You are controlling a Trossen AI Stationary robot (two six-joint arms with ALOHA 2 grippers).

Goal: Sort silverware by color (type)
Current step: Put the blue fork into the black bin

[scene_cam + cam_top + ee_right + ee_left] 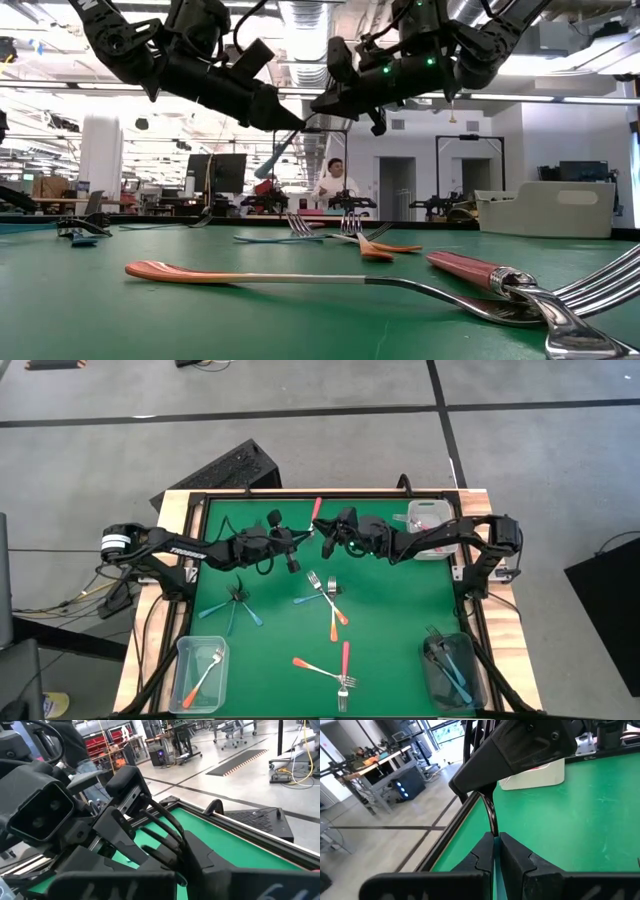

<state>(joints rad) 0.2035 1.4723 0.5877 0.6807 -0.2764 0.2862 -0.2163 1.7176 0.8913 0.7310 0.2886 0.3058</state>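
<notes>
Above the table's (215, 520) far edge, left gripper (297, 541) and right gripper (327, 537), both clamped on 1 light-blue fork (278, 155), share a handover. Next, left must release before right carries it away.

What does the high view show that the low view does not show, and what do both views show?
Only the high view shows the clear bin holding an orange fork, the bin with blue forks, and the two arms meeting above the mat's far edge. Only the low view shows the room behind, with a person, and a blue handle hanging from the left tool. Both show the green mat and loose forks on it.
</notes>
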